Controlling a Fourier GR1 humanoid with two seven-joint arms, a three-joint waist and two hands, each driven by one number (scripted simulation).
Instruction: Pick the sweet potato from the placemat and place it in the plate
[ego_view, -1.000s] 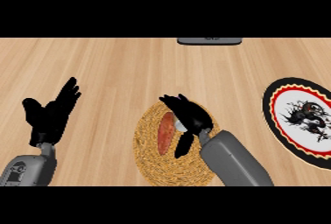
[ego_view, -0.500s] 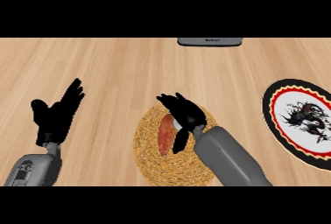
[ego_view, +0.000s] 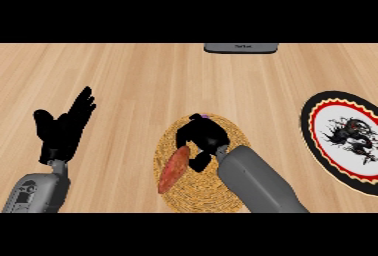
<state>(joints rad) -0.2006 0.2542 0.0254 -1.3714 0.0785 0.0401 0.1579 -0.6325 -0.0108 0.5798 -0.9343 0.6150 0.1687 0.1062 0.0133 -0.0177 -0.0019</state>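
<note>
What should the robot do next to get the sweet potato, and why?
Probably lift it a little. The right hand is curled down beside the sweet potato, which lies on the woven placemat. If the fingers really hold it, a small lift would free it for the trip right to the plate. The left hand rests open at the left.

You see an orange-red sweet potato (ego_view: 174, 170), a tan woven placemat (ego_view: 193, 192), and a plate (ego_view: 325, 131) rimmed black, red and cream.
</note>
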